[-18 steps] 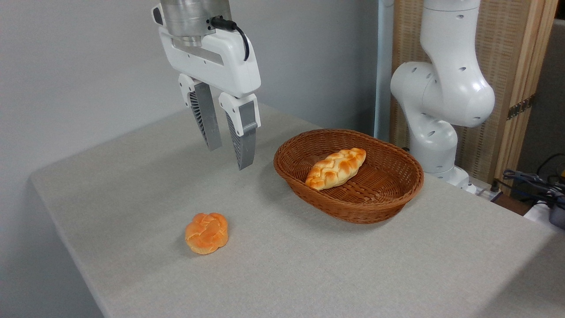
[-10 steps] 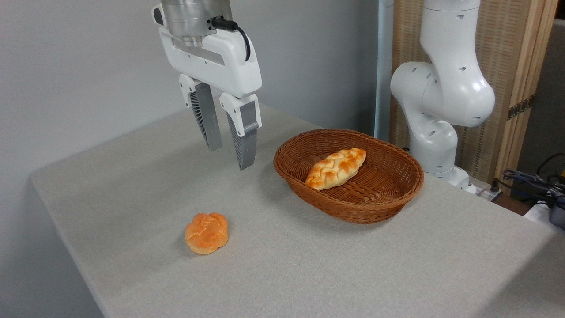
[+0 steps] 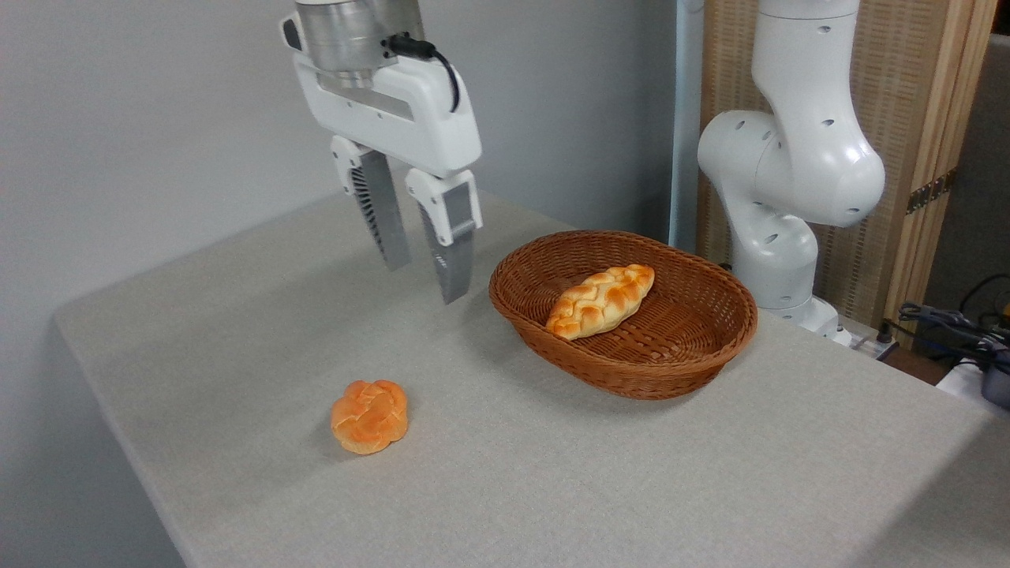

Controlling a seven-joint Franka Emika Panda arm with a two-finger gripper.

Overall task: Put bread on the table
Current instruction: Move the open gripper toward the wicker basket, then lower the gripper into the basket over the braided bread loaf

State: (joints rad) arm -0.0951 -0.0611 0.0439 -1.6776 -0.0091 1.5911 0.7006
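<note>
- The large flat table (image 3: 631, 481), covered in light grey speckled fabric-like material, carries everything, and the oval brown wicker basket (image 3: 671, 364) serves as the landmark for places.
- Well to the left of the basket and nearer the camera, a small round knotted orange bun (image 3: 369, 416) sits on the table cloth, apart from everything else.
- Left of the basket and above the table, the white two-finger gripper (image 3: 426, 282) hangs in the air with its grey ribbed fingers (image 3: 456, 268) pointing down; the jaws stand released, with a clear gap between them and nothing held.
- The gripper's nearer fingertip is just beside the basket's left rim in the picture, without touching it.
- Inside the basket lies the elongated braided bread (image 3: 600, 300), golden-orange with pale creases and pointed ends, resting on the woven bottom, tilted with its right end higher up the picture.
- Behind and right of the basket stands the white jointed robot arm (image 3: 789, 166), its base at the table's far edge.
</note>
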